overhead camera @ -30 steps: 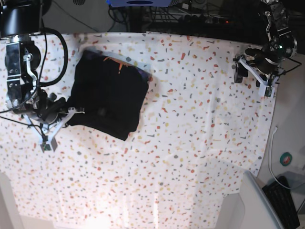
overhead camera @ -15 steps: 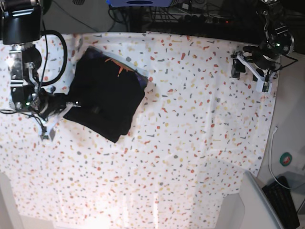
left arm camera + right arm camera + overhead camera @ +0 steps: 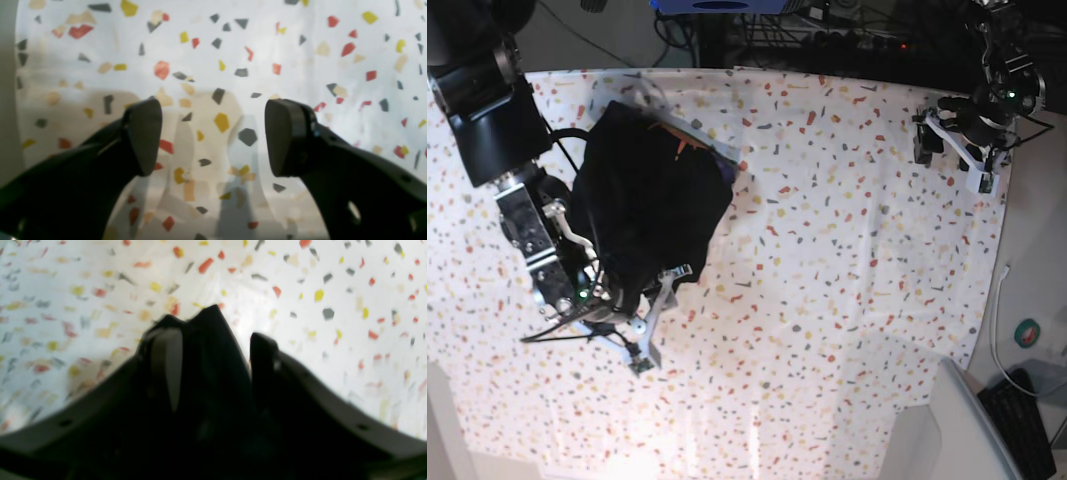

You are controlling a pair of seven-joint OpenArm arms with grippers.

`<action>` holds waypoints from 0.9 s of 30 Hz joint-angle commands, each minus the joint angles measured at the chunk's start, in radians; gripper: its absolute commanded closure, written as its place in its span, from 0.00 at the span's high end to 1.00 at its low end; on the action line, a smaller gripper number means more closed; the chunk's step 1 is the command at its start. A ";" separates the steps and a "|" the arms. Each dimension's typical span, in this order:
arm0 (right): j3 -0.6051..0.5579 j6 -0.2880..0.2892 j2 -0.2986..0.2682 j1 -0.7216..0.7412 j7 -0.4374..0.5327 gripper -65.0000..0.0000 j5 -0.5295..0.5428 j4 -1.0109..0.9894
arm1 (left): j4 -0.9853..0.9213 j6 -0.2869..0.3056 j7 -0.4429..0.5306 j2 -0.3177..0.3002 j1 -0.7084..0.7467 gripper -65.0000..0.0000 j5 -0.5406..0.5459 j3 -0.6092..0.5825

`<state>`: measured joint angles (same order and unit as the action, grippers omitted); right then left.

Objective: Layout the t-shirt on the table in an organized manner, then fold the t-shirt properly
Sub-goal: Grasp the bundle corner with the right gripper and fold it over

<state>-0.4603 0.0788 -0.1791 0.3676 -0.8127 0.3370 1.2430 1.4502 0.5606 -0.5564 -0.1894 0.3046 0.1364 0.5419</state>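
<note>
One black t-shirt (image 3: pixel 649 195) lies bunched on the speckled counter (image 3: pixel 847 260), toward the right arm's side. The right end effector (image 3: pixel 649 315) has dark cloth between its parted fingers; whether it grips is unclear. The left end effector (image 3: pixel 213 136) hangs apart and empty. Cloth could slip free, undoing the folds. Two arms, one shirt.
</note>
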 commanded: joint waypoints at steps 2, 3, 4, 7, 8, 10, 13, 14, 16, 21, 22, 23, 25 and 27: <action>-0.050 -0.001 0.026 0.080 0.054 0.48 0.006 -0.130 | 0.016 0.006 0.020 -0.012 0.012 0.70 0.013 0.004; -0.065 -0.001 0.039 0.098 0.066 0.48 0.006 -0.188 | 0.019 0.006 0.020 -0.012 0.017 0.70 0.013 0.004; -0.073 -0.001 0.049 0.115 0.079 0.49 0.006 -0.237 | 0.019 0.006 0.020 -0.012 0.020 0.70 0.013 0.004; -0.076 -0.001 0.060 0.126 0.094 0.49 0.006 -0.279 | 0.017 0.006 0.020 -0.012 0.021 0.70 0.013 0.004; -0.076 -0.001 0.063 0.126 0.088 0.49 0.006 -0.273 | 0.014 0.006 0.020 -0.012 0.021 0.70 0.013 0.004; -0.071 -0.001 0.065 0.112 0.062 0.49 0.007 -0.222 | 0.013 0.006 0.020 -0.012 0.021 0.70 0.013 0.004; -0.067 -0.009 0.065 0.086 0.036 0.49 0.009 -0.111 | 0.014 0.006 0.020 -0.012 0.021 0.70 0.013 0.004; -0.061 -0.009 0.065 0.078 0.023 0.49 0.009 -0.082 | 0.014 0.006 0.020 -0.012 0.020 0.70 0.013 0.004; -0.036 -0.009 0.065 0.063 0.009 0.49 0.009 -0.050 | 0.014 0.006 0.020 -0.012 0.018 0.70 0.013 0.004; -0.033 -0.004 0.112 0.063 0.016 0.49 0.006 -0.130 | 0.013 0.006 0.020 -0.012 0.014 0.70 0.013 0.004; -0.035 -0.004 0.123 0.067 0.037 0.49 0.006 -0.154 | 0.013 0.006 0.020 -0.012 0.014 0.70 0.013 0.004; -0.035 -0.003 0.129 0.072 0.059 0.49 0.006 -0.177 | 0.013 0.006 0.020 -0.012 0.014 0.70 0.013 0.004; -0.035 -0.003 0.134 0.077 0.088 0.49 0.006 -0.236 | 0.013 0.006 0.020 -0.012 0.014 0.70 0.013 0.004; -0.035 -0.003 0.135 0.083 0.106 0.49 0.006 -0.277 | 0.013 0.006 0.020 -0.012 0.014 0.70 0.013 0.004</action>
<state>-0.4992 0.0780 -0.0391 0.4206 -0.7200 0.3408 0.9524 1.4487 0.5610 -0.5537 -0.1886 0.3191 0.1383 0.5404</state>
